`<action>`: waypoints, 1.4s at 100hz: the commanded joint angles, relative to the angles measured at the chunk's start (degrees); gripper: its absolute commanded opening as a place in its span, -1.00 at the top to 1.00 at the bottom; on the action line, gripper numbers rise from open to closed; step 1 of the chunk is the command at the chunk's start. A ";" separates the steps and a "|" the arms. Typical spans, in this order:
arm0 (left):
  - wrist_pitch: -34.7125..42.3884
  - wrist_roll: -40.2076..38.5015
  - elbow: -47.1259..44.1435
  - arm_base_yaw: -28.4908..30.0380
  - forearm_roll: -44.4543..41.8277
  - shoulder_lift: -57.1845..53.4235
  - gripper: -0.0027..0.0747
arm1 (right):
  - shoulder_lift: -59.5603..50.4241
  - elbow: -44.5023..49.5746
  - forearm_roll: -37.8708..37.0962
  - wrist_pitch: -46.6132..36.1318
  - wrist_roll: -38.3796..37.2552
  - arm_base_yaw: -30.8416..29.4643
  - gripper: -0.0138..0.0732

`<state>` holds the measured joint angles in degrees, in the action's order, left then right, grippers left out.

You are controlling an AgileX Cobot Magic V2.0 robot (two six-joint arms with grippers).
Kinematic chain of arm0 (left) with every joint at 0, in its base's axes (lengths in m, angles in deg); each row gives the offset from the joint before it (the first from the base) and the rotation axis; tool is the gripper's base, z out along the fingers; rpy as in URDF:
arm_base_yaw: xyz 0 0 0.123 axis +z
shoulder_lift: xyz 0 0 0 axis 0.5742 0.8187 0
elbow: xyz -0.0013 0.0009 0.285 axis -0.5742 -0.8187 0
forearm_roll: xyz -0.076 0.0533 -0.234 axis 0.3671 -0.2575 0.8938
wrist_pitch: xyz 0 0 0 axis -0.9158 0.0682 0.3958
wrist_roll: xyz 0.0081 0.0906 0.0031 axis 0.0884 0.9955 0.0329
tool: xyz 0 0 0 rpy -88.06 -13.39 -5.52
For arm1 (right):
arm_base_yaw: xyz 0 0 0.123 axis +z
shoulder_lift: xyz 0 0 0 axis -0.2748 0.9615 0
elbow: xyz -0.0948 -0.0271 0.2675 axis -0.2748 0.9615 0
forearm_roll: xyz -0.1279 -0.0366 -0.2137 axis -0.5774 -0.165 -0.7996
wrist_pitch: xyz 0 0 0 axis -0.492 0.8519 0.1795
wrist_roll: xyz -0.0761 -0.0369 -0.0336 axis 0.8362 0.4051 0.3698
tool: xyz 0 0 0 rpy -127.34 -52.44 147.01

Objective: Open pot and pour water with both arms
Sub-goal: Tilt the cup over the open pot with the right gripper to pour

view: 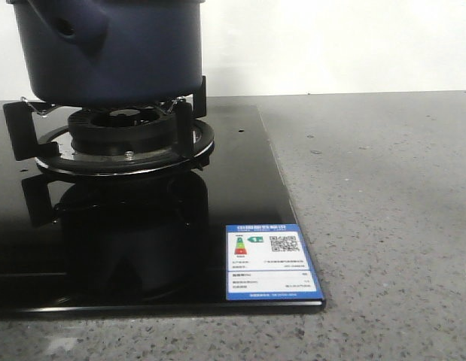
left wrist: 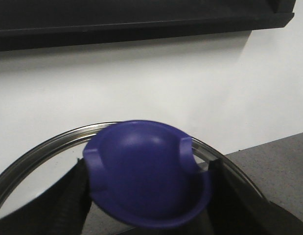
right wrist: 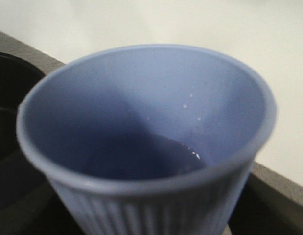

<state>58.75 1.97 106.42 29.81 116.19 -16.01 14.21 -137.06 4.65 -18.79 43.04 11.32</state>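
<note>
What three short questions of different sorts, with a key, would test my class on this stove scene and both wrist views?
1. True or false: the pot sits on the burner stand.
2. Which item fills the left wrist view? A) a glass lid with a blue knob B) a spoon C) a kettle
3. Fill in: the right wrist view looks down into a pale blue ribbed ____.

Key:
1. True.
2. A; black fingers flank the knob.
3. cup, with a few droplets on its inner wall.
</note>
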 commanded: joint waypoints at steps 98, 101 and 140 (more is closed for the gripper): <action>4.36 0.05 2.41 0.12 1.45 -1.76 0.04 | 16.27 -20.78 -42.88 13.41 4.74 14.15 -0.20; 4.36 0.05 2.41 0.12 1.45 -1.76 0.04 | 16.39 -20.78 -44.14 13.41 4.74 14.15 -0.20; 4.02 0.05 2.41 0.12 1.45 -1.76 0.04 | 17.41 -20.78 -57.57 12.49 4.74 14.15 -0.20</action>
<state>59.10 1.97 106.42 29.81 115.97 -16.01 34.41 -155.35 -46.64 -3.63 47.52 25.34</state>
